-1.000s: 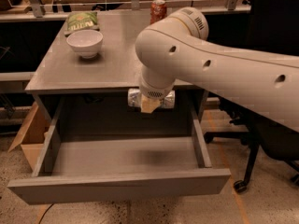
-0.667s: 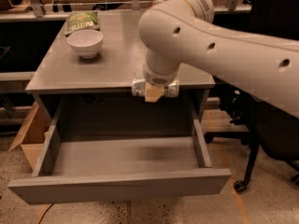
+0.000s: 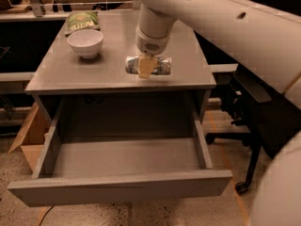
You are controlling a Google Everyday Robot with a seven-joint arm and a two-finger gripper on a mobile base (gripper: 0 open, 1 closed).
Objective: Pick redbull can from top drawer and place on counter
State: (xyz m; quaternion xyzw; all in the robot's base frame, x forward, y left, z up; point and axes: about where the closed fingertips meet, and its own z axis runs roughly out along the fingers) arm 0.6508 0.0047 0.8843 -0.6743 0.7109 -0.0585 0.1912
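Note:
The redbull can (image 3: 162, 66), silver and crinkly, lies sideways in my gripper (image 3: 146, 68), which is shut on its middle. The gripper holds it over the front middle of the grey counter (image 3: 94, 74), at or just above the surface; I cannot tell whether it touches. One yellowish finger (image 3: 145, 69) crosses the can's front. The top drawer (image 3: 117, 188) is pulled wide open below the counter, and nothing shows on its floor. My white arm comes in from the upper right.
A white bowl (image 3: 85, 42) and a green chip bag (image 3: 82, 20) sit at the counter's back left. A black office chair (image 3: 244, 107) stands to the right. A cardboard box (image 3: 29, 135) is on the floor at the left.
The gripper has risen from in front of the counter's edge and moved back over the counter top, carrying the can with it.

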